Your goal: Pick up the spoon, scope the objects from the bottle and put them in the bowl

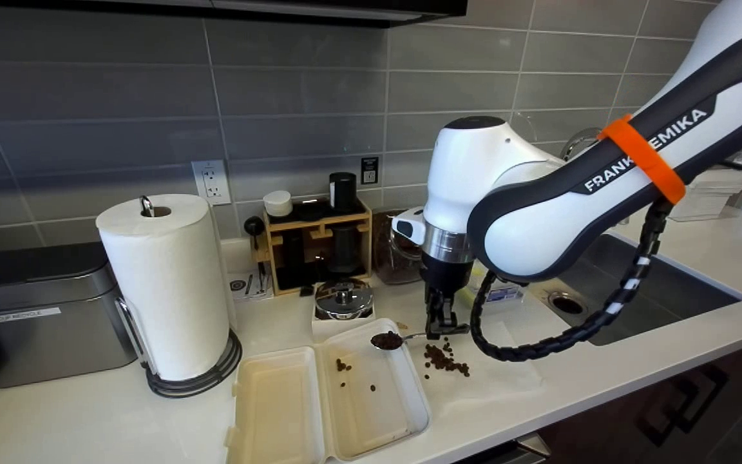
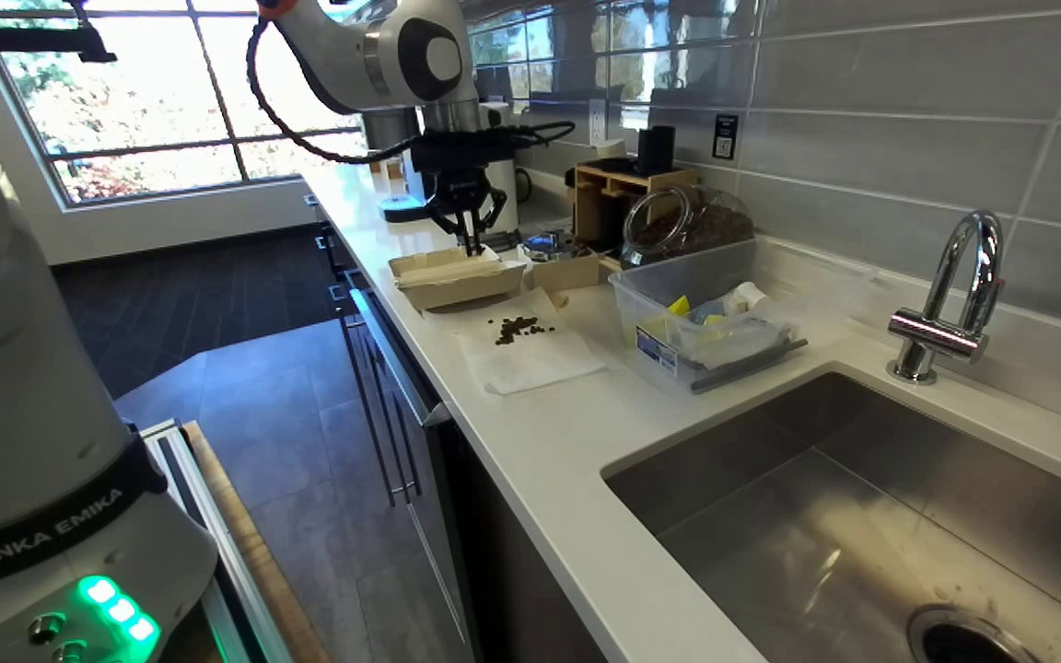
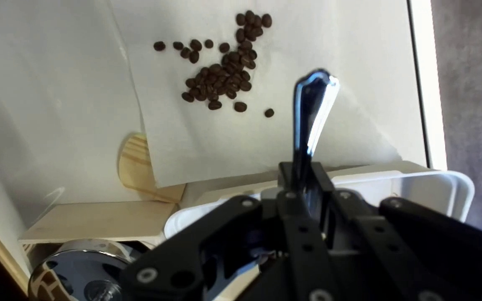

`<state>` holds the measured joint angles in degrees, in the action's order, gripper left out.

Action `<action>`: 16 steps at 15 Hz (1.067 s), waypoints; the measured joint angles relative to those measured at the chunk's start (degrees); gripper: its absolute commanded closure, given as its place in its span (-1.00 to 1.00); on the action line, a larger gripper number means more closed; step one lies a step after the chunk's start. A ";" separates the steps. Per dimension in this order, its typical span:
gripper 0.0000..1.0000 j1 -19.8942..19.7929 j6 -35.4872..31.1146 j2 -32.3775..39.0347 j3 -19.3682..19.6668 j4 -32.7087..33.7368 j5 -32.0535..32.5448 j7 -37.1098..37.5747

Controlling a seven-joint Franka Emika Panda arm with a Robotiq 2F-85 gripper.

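Observation:
My gripper [image 1: 440, 334] is shut on the handle of a metal spoon [image 1: 417, 336]. It also shows in an exterior view [image 2: 472, 247] and in the wrist view [image 3: 303, 175]. The spoon's handle end [image 3: 314, 104] sticks out past the fingertips; its head is hidden in the wrist view. Dark coffee beans [image 1: 386, 339] fill the spoon, which appears roughly level above the inner side of an open takeout container [image 1: 377, 422]. A few beans [image 1: 341, 365] lie in the container. A pile of beans [image 3: 224, 77] lies on white paper [image 3: 207, 146] beside it. A glass jar [image 2: 715, 226] holding dark contents stands by the wall.
A paper towel roll [image 1: 165, 290] and a metal bin [image 1: 49, 316] stand to one side. A wooden stand [image 1: 274, 238] and a chrome-lidded canister [image 1: 344, 298] are behind the container. A clear plastic bin [image 2: 641, 318] stands near the sink [image 2: 752, 516]. The counter has a front edge.

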<state>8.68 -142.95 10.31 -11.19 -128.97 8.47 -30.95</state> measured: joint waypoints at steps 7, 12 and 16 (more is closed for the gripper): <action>0.95 1.52 0.00 1.86 0.12 0.75 11.57 7.20; 0.95 3.57 0.00 3.65 1.38 2.32 20.41 16.91; 0.95 5.70 -0.01 4.54 3.06 3.54 29.73 25.90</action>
<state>14.39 -142.95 14.85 -8.13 -125.43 38.20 -5.05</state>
